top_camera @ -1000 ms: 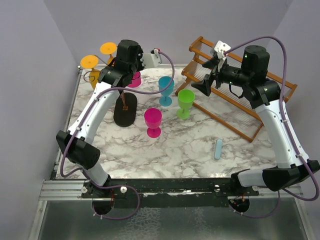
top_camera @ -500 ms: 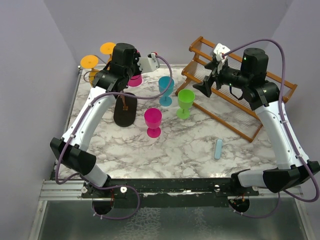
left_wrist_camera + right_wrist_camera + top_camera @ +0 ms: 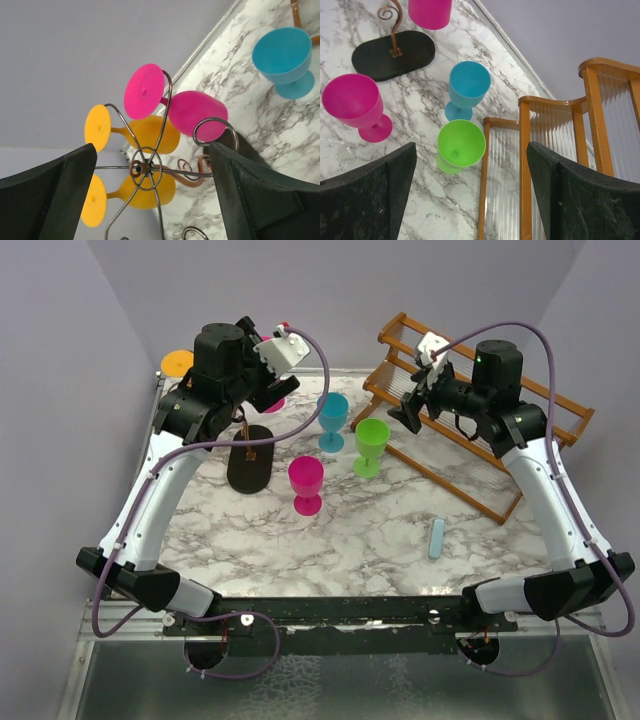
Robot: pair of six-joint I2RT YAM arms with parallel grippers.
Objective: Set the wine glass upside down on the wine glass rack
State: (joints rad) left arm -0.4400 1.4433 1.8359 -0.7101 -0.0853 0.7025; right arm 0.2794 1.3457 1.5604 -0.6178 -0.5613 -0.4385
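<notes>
The wine glass rack (image 3: 145, 168) is a thin wire tree on a black oval base (image 3: 250, 460). A pink wine glass (image 3: 196, 116) hangs upside down from one curled arm, beside two orange glasses (image 3: 150, 134). My left gripper (image 3: 150, 200) hovers open above the rack's hub, holding nothing; in the top view the left gripper (image 3: 265, 390) hides most of the rack. My right gripper (image 3: 475, 200) is open and empty above a green glass (image 3: 461, 144). A blue glass (image 3: 469, 85) and another pink glass (image 3: 352, 102) stand upright on the table.
A large brown wooden slatted rack (image 3: 480, 430) fills the back right, under my right arm. A small light-blue stick (image 3: 436, 538) lies on the marble toward the front right. The table's back edge and a grey wall run behind the wire rack.
My left gripper has opened, let go of the pink glass on the wire rack, and drawn back up and to the left. The right gripper has moved slightly lower.
</notes>
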